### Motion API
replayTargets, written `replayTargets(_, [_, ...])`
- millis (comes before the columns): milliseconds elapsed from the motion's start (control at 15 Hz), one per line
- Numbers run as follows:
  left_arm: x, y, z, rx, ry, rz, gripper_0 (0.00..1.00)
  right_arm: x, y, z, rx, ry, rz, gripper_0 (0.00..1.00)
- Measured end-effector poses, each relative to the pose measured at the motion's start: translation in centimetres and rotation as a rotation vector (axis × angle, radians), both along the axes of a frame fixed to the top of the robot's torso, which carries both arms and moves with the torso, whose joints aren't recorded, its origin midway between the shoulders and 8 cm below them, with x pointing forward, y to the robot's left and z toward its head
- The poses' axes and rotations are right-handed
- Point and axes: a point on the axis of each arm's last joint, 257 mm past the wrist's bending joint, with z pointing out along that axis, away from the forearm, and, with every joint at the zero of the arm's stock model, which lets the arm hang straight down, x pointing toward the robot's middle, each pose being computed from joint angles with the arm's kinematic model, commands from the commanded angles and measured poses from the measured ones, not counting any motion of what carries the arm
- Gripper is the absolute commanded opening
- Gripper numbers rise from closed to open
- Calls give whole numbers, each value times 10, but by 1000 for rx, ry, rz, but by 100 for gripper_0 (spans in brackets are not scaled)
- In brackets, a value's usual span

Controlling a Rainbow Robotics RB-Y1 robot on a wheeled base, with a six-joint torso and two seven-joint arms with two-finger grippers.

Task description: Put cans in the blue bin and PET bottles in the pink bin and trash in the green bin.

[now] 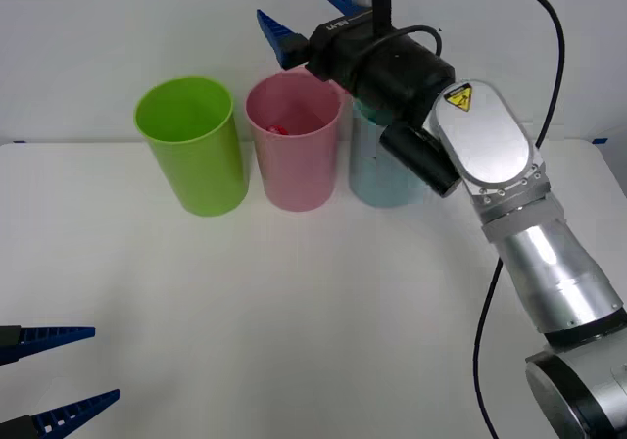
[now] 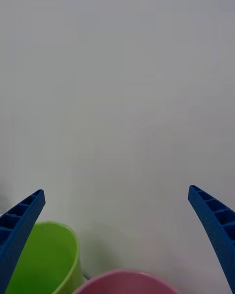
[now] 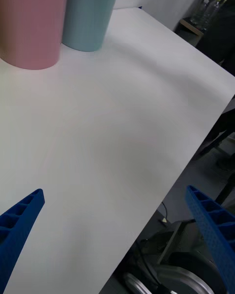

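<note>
Left gripper point(image 1: 59, 375): nearest the camera, parked well above the table point(image 1: 313, 312), fingers spread wide, holding nothing.
Right gripper point(image 1: 309, 18): above the pink bin point(image 1: 294, 160), fingers wide apart and empty.
Bottle point(image 1: 277, 128): its red cap peeks out inside the pink bin, so it seems already dropped.
Green bin point(image 1: 191, 150): beside the pink bin, looks empty.
Blue bin point(image 1: 382, 179): partly hidden behind the right arm.
Risk: pulling back low, the wrist could clip the pink or blue rim and topple a bin.
</note>
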Motion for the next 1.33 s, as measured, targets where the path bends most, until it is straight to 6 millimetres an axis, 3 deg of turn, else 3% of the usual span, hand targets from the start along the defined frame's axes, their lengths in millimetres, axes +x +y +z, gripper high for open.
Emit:
replayTargets(200, [0,0,0,0,0,0,100,-27,-41,8,-10,1,74,100])
replayTargets(533, [0,0,0,0,0,0,100,-89,-100,-17,-54,17,159,100])
replayTargets(800, [0,0,0,0,0,0,100,-137,-146,-53,-108,15,189,100])
replayTargets(1333, [0,0,0,0,0,0,100,-205,-194,-168,-254,105,218,100])
